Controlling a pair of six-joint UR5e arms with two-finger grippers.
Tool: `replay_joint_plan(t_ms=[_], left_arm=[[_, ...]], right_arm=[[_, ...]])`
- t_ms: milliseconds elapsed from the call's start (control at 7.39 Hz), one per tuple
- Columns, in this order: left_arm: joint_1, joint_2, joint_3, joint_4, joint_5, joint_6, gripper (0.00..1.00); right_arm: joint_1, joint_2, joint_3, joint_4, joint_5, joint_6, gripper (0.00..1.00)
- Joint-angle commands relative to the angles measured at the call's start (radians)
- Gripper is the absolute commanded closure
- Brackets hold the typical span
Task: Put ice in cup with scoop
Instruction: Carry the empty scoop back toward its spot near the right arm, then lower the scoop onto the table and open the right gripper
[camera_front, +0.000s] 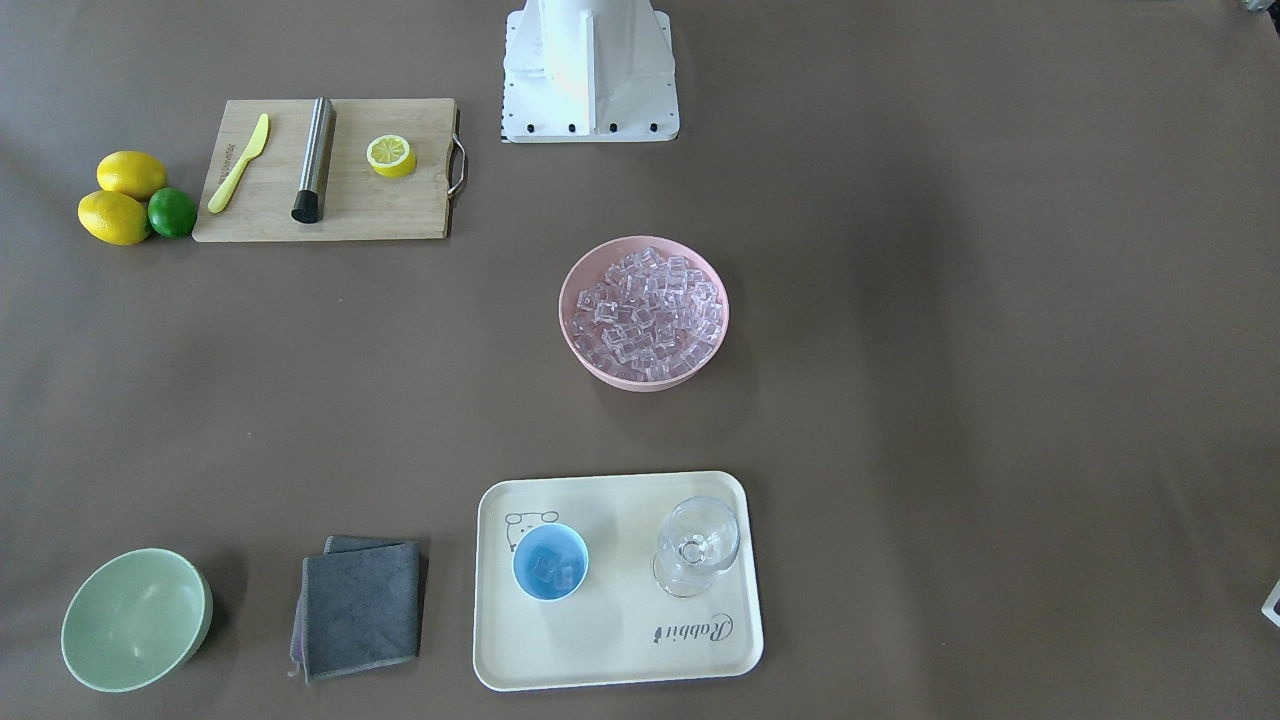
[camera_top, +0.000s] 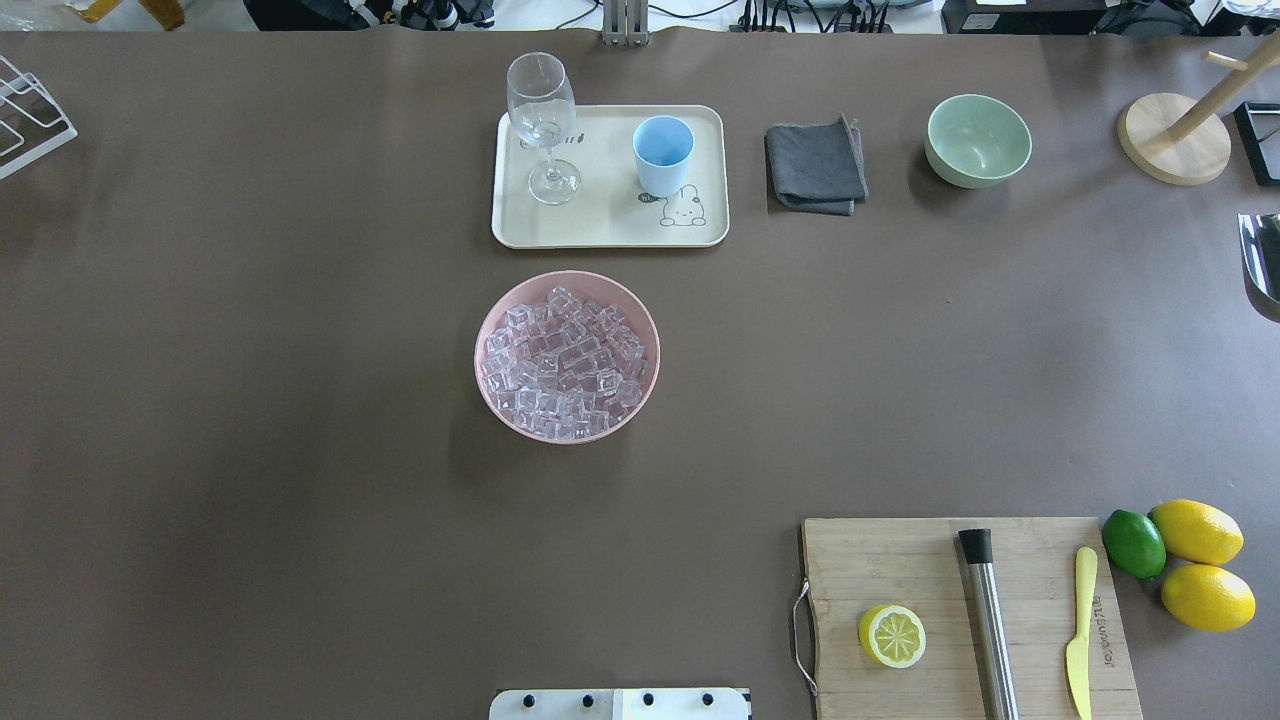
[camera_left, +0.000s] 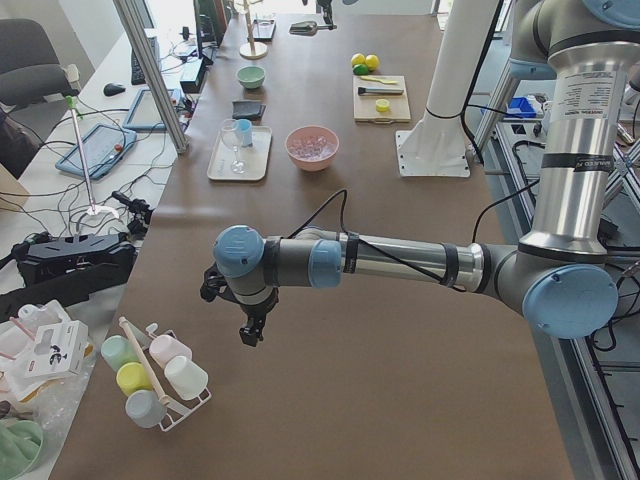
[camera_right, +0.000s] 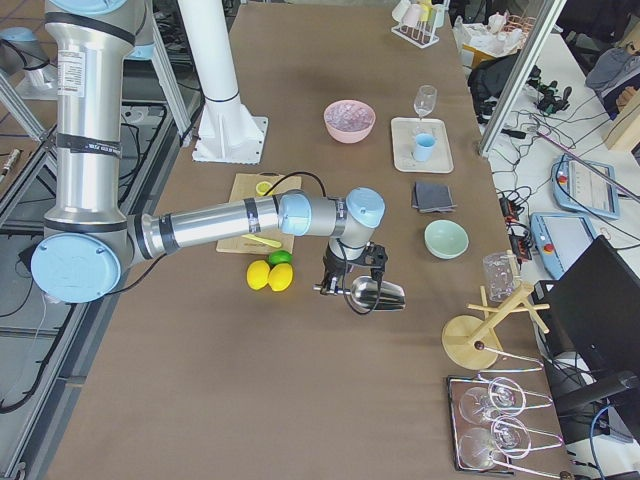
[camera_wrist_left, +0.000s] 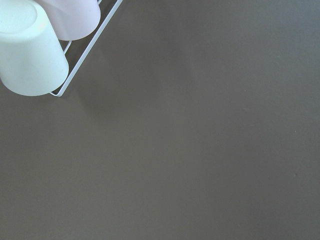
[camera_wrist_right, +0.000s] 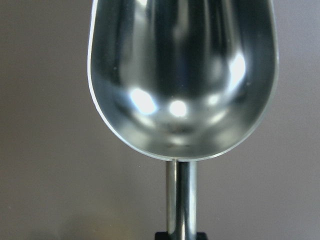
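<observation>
1. The scoop (camera_wrist_right: 182, 80) hangs in the air over the right end of the desk (camera_front: 950, 400), well apart from the ice. Its trough is empty and mirror-bright.
2. The right gripper (camera_right: 340, 287) is closed on the scoop's thin round handle, at the end away from the trough.
3. The left gripper (camera_left: 250, 335) hangs over bare desk near a rack (camera_left: 160, 400) of plastic cups. I cannot tell how far open it is.
4. The ice (camera_front: 645, 312) is heaped in a pink bowl (camera_front: 563, 310) in the middle of the desk. The cup (camera_front: 550, 561) stands on a tray (camera_front: 610, 650) beside a stemmed glass (camera_front: 697, 545), with a few cubes in it.
5. The scoop looks stiff, light and smooth. Its round handle may twist in the grip when pushed into the heap, so the hold needs to be firm.
6. The cubes are probably hard, slick and loose, and likely to roll off a tilted trough.
7. The cup is small and likely light, so a knock could tip it, and the glass beside it looks fragile.
</observation>
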Motion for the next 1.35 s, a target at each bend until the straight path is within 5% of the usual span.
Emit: replay_joint_plan(t_ms=[0, 271, 1218], left_arm=[[-0.004, 0.003, -0.003, 0.0, 0.001, -0.012, 0.01], [-0.003, 0.003, -0.003, 0.0, 0.001, -0.012, 0.01], [0.001, 0.004, 0.003, -0.001, 0.001, -0.01, 0.01]], right_arm=[[-0.041, 0.053, -0.089, 0.064, 0.016, 0.104, 1.0], [-0.1, 0.047, -0.106, 0.184, 0.016, 0.255, 1.0], [-0.199, 0.052, -0.131, 0.259, 0.02, 0.223, 1.0]])
